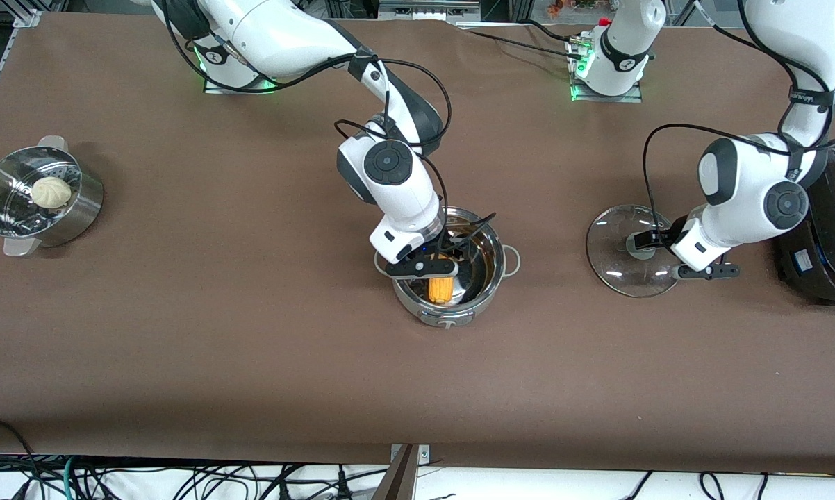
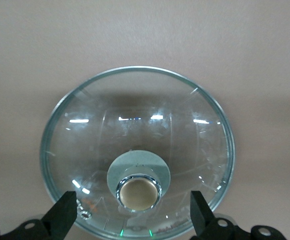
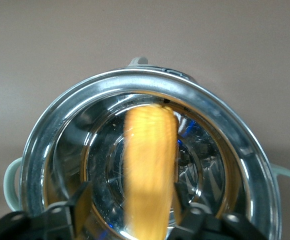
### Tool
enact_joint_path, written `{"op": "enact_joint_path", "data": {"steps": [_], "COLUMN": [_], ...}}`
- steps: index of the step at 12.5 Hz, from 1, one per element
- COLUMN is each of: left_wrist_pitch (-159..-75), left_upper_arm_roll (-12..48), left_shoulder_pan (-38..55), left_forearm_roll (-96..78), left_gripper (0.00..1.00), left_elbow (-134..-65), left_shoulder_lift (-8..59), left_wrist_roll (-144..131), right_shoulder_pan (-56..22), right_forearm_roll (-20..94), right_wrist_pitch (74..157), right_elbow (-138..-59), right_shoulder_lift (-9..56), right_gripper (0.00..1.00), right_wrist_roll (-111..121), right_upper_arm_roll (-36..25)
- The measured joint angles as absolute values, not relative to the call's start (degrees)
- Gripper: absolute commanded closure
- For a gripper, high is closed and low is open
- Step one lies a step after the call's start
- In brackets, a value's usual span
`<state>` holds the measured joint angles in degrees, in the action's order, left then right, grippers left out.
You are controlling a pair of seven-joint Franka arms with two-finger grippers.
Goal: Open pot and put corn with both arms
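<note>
The steel pot [image 1: 492,244] stands open mid-table; the right wrist view shows its rim [image 3: 224,125]. My right gripper [image 1: 431,267] is over the pot, jaws open. The yellow corn [image 1: 440,288] is inside the pot below it. In the right wrist view the corn [image 3: 149,165] is blurred between my fingers [image 3: 82,205], with a gap on one side. The glass lid [image 1: 615,274] lies knob-up on the table toward the left arm's end. My left gripper [image 1: 667,253] is open just above it, either side of the grey knob [image 2: 139,192], not touching.
A perforated steel steamer [image 1: 77,208] holding a white bun [image 1: 51,192] stands at the right arm's end of the table. A big black cooker [image 1: 827,229] stands at the left arm's end, close beside the left arm.
</note>
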<state>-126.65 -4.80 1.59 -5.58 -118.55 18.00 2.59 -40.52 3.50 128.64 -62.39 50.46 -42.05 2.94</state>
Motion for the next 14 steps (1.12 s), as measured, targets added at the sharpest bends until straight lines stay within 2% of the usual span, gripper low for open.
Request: {"op": "enact_joint_path", "data": {"steps": [3, 4, 6, 9, 14], "left_wrist_pitch": [-120.46, -118.34, -113.88, -108.58, -107.98], "left_upper_arm_roll": [-5.05, -5.05, -5.07, -5.09, -5.40], "left_shoulder_pan": [1.46, 1.46, 1.45, 1.45, 1.37], "left_forearm_roll": [-5.58, -5.58, -5.58, -5.58, -5.58], "left_gripper": [0.00, 0.00, 0.00, 0.00, 0.00], "left_elbow": [-114.45, -113.14, -110.02, -105.53, -102.05], "left_shoulder_lift": [16.01, 15.39, 14.39, 13.95, 13.95], "left_wrist_roll": [-0.18, -1.33, -3.28, -4.45, -5.58], "right_shoulder_pan": [-40.52, -40.39, -37.94, -29.38, -18.33], "right_forearm_roll": [3.38, 3.24, 3.23, 3.30, 3.29], "right_wrist_pitch": [127.79, 125.26, 116.53, 103.84, 89.57], "right_elbow": [-61.32, -60.55, -58.98, -58.65, -58.89], "right_shoulder_lift": [50.29, 49.75, 46.50, 38.35, 32.10], "right_gripper": [0.00, 0.00, 0.00, 0.00, 0.00], "right_wrist_roll": [-41.82, -40.45, -31.97, -22.40, -14.61], "right_upper_arm_roll": [2.68, 2.19, 1.01, 0.78, 0.39]}}
